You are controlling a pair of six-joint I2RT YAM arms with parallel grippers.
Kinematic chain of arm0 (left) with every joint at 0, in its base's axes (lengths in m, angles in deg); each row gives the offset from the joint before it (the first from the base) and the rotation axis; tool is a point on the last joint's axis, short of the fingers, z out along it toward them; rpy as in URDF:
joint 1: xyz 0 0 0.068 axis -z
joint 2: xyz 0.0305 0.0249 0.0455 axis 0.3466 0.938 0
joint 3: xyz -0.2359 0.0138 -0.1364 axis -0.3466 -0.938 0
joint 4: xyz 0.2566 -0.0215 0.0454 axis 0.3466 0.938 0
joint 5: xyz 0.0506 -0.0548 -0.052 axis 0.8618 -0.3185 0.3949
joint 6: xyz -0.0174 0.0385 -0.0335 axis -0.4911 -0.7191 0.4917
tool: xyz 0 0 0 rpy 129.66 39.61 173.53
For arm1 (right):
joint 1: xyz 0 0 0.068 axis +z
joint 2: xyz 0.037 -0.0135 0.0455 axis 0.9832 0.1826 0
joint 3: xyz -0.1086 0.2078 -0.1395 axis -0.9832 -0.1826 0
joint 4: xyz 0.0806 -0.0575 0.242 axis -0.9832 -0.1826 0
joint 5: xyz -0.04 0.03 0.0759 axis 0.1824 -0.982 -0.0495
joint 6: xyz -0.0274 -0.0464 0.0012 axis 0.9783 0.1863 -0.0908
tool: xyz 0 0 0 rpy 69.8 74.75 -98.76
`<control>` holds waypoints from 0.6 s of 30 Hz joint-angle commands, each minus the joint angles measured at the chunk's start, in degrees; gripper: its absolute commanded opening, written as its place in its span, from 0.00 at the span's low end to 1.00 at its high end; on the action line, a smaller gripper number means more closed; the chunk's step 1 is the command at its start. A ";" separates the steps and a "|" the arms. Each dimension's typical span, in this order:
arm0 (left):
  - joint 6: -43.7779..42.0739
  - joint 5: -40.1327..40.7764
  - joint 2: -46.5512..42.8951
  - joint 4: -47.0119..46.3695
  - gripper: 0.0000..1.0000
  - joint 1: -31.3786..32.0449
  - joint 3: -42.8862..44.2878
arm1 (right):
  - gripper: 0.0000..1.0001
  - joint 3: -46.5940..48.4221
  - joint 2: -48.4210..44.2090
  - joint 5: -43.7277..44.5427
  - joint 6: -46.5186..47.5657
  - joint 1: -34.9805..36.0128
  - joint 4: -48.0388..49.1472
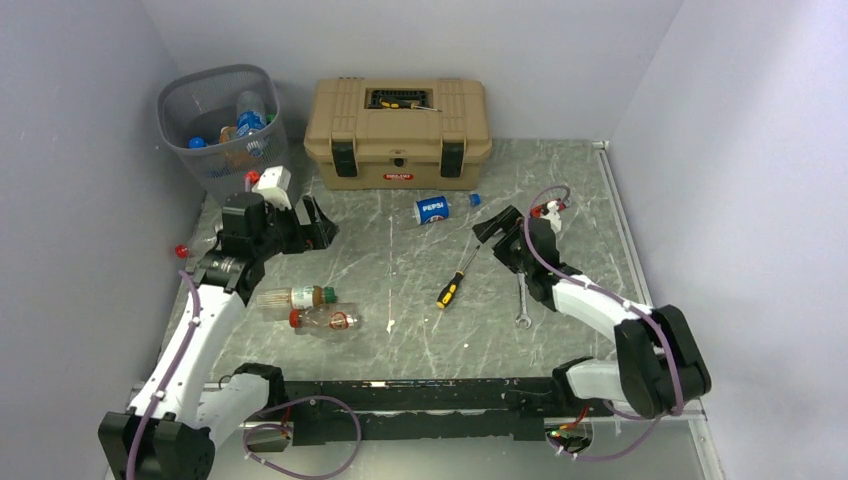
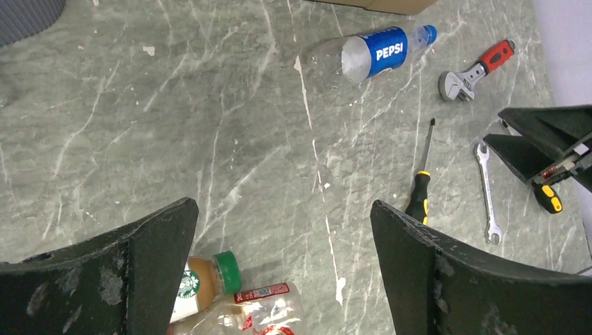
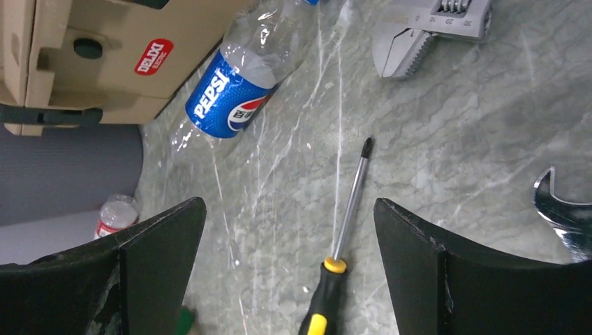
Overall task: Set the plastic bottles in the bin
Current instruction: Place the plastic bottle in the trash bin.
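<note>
Coverage differs by camera: the top view takes in the bin (image 1: 215, 165) at the far left corner of the bench (image 1: 400, 330), several bottles (image 1: 250, 115) inside it, and a red-capped bottle (image 1: 187, 249) at the left edge. The left wrist view alone shows the whole adjustable wrench (image 2: 475, 70), near the Pepsi bottle (image 2: 377, 52) lying toward the far edge before the toolbox (image 1: 398, 130). A green-capped bottle (image 1: 298, 297) and a red-labelled bottle (image 1: 328, 319) lie side by side beside the left arm (image 1: 205, 320). Left end effector (image 2: 283, 206) is spread wide, grasping nothing; right end effector (image 3: 290, 202) is likewise released, empty, above the screwdriver (image 3: 349, 202)
</note>
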 commanded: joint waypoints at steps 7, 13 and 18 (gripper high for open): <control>3.20 1.10 -3.40 -5.06 0.99 0.18 -3.31 | 0.91 15.61 17.71 7.19 -8.38 -2.04 8.31; 3.43 2.29 -6.22 -5.22 0.99 0.36 -4.79 | 0.88 22.73 28.68 7.66 -8.12 -3.36 7.79; 3.82 1.13 -5.59 -4.99 0.99 0.37 -4.60 | 0.91 25.75 33.68 8.28 -9.21 -3.35 8.71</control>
